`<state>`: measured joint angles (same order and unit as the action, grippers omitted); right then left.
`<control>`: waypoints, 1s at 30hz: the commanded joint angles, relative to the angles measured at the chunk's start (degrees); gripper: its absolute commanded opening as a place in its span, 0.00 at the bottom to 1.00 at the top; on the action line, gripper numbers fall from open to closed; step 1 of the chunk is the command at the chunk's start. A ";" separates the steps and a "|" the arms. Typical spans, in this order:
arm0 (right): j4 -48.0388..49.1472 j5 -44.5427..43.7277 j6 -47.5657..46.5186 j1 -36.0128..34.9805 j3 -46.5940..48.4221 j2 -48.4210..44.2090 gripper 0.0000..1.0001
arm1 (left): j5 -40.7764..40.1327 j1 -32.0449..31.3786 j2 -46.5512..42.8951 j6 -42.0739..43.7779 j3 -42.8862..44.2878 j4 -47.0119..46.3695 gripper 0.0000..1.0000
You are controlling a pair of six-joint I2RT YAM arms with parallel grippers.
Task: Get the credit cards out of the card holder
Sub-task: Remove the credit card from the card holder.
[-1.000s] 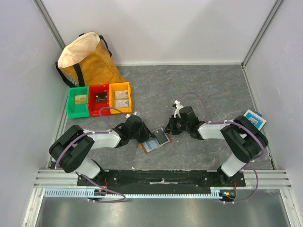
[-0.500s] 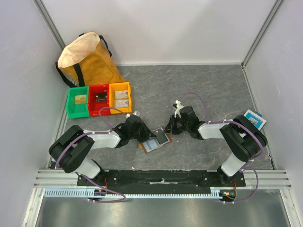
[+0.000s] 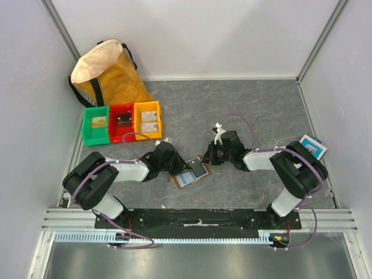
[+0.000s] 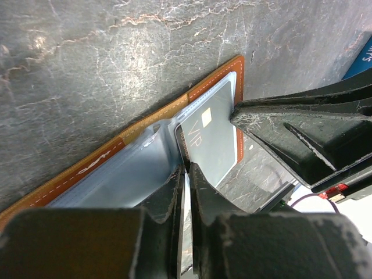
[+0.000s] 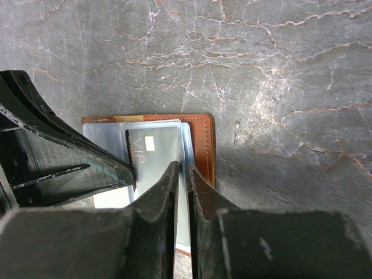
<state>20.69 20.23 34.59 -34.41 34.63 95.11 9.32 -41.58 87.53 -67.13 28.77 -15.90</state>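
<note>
Grey marbled table (image 3: pixel 261 110) from above: the card holder (image 3: pixel 190 176) lies open between the left gripper (image 3: pixel 178 168) and right gripper (image 3: pixel 209 157). Left wrist: brown rim, pale blue-grey lining, a dark credit card (image 4: pixel 212 139) marked VIP just ahead of nearly closed jaws. Right wrist: jaws a narrow slit over that card's edge; whether either grips anything, I cannot tell

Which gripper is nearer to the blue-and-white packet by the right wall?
Right. The right gripper sits at the right edge of the card holder, toward the blue-and-white packet; the left gripper sits at its left edge, farther.
</note>
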 commanded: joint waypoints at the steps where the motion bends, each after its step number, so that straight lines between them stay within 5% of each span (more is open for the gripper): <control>1: -6.19 -1.33 -0.93 -0.22 -2.11 2.71 0.16 | 0.70 0.19 0.80 -1.42 -0.30 -1.50 0.13; 7: -6.10 -1.16 -0.84 -0.30 -2.11 2.71 0.16 | 0.61 0.10 0.10 -1.42 -0.47 -1.59 0.15; 12: -6.27 -1.33 -0.75 -0.13 -2.20 2.97 0.16 | 0.35 0.10 -1.04 -1.60 -1.26 -1.59 0.02; 30: -6.54 -1.07 -1.36 1.45 -2.03 0.52 0.15 | -0.36 0.10 -5.96 -2.56 -3.99 5.00 0.02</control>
<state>21.06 21.43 35.79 -33.30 34.52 95.53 9.17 -41.52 82.65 -68.40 25.61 -14.17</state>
